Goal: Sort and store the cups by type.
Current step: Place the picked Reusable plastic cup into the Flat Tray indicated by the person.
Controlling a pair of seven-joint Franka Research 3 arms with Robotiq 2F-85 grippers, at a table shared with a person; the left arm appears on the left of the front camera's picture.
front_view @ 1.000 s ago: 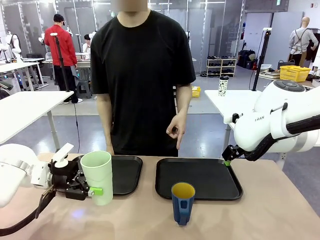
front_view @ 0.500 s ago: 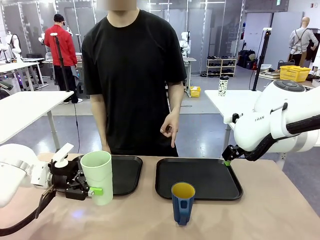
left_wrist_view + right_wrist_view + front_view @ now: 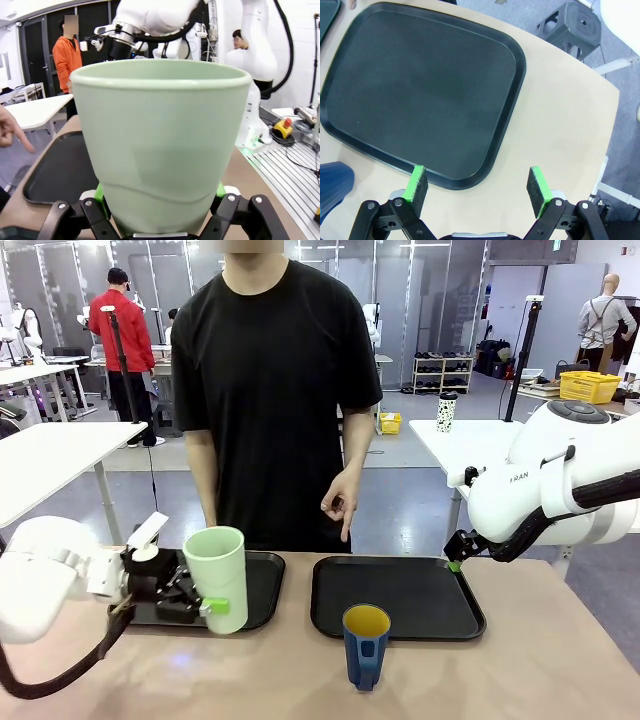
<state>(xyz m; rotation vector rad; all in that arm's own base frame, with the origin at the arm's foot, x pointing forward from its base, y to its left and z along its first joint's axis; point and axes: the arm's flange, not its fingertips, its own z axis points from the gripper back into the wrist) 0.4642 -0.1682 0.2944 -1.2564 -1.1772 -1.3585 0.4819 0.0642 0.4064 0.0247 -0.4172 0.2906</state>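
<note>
Item 1: pale-green tumbler, upright, lower left of the front view, clamped low on its body between the green pads of the left end effector. It overlaps the near right part of the left black tray; whether its base touches anything cannot be told. Item 2: dark-blue mug, yellow inside, upright on the desk at lower centre, handle facing the camera, just in front of the right black tray, which carries nothing. Item 3: right end effector, centre right of the front view, at the far right corner of the right tray; in its wrist view the pads stand wide apart with nothing between them, over the tray's edge. Item 4: person at the far side of the desk, one hand pointing its index finger down behind the far left part of the right tray.
</note>
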